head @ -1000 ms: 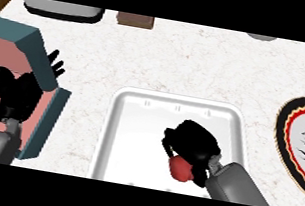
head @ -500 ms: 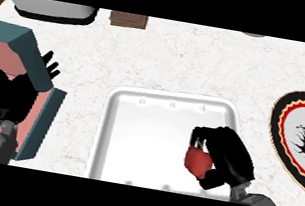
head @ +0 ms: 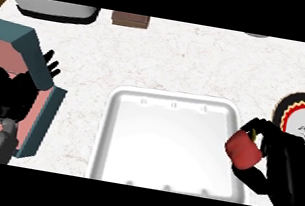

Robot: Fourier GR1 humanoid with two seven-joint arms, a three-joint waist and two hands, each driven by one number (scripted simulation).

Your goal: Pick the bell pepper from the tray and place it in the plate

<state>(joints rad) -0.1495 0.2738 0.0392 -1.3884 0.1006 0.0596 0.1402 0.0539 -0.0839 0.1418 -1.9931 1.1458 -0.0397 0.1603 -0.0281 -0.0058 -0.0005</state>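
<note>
I have the right robot hand curled round the bell pepper, fingers over its top and thumb under it, so the red body shows only on the side facing the tray. A second ago the pepper was well inside the tray, near its lower middle. Half a second ago it had slid towards the tray's right side. Now it sits across the tray's right rim, partly over the white edge and partly over the bare counter. It is between the tray and the plate, nearer the plate than in either earlier picture but not yet over it. I cannot tell from this steep view how high it is above the rim.

The right hand has swung out with it and now covers the plate's lower left part, where before it lay over the tray's lower right corner.

The left robot hand has not moved. It rests open, fingers up and spread, over the teal box with the pink inside at the left edge of the counter.

The tray, the plate, the grey container at the far left and the brown block beside it all sit where they did before.
</note>
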